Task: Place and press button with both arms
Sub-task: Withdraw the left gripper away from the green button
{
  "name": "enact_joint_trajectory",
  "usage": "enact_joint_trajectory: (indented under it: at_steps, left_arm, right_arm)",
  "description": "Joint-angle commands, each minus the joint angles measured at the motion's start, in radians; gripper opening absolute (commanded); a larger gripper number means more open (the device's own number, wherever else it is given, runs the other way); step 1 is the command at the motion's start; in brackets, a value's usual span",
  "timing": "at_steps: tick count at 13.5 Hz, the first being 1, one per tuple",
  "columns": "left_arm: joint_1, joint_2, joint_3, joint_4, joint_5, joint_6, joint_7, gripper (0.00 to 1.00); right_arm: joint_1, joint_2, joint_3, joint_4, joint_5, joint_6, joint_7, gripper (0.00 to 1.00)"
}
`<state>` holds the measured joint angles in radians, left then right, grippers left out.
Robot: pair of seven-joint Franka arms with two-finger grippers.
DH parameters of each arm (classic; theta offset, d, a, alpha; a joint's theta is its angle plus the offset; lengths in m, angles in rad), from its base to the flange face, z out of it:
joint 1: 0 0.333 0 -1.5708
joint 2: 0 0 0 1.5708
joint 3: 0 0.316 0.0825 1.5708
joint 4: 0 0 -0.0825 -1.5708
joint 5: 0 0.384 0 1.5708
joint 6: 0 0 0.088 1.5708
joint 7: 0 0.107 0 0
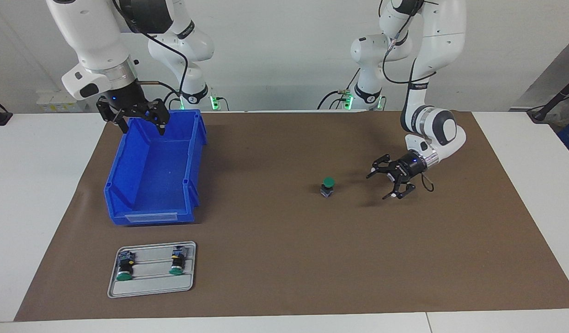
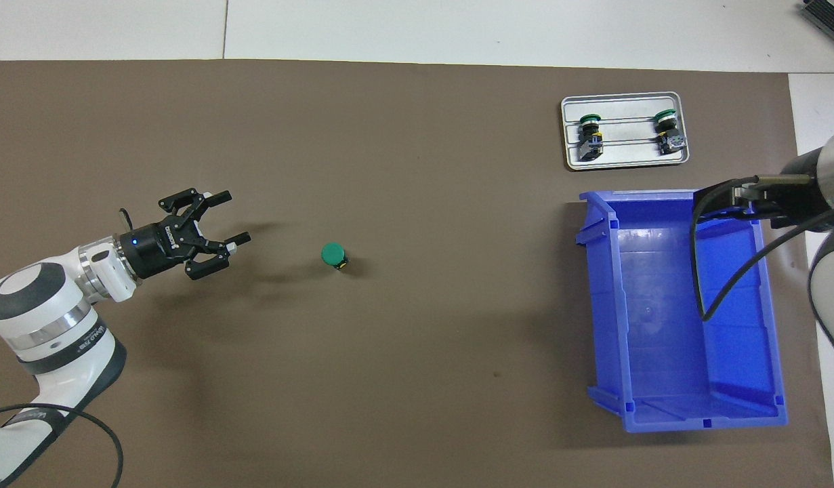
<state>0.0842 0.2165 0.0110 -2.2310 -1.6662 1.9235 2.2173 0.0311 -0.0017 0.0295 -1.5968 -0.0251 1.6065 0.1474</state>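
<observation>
on the brown mat mid-bench, the green-capped black push-button (image 1: 327, 186) is stood upright. at its 3 o'clock in the facing view, the left tool (image 1: 389, 184) is held open, empty. over the blue plastic bin (image 1: 148, 217), the right tool (image 1: 142, 124) is open, waiting. the button could be toppled by an off-centre press.

One camera sits high across the worktop (image 1: 34, 185), facing the robots and taking in the whole brown mat (image 1: 284, 259). The other looks steeply down from above the robots' end, closer. Both share the mat, turned half round.
</observation>
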Motion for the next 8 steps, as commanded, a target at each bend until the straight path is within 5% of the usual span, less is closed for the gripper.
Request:
enact_joint_trajectory:
  at_steps: [1,8]
  left_arm:
    - [-0.004,-0.035,-0.008,0.120,0.130,0.020,-0.288,0.88]
    - [-0.082,-0.059,-0.025,0.486,0.756,-0.007,-1.089,0.81]
  right_arm:
    - [-0.013,0.000,0.009,0.001,0.001,-0.010,-0.020,1.00]
    - [-0.013,0.000,0.009,0.001,0.001,-0.010,-0.020,1.00]
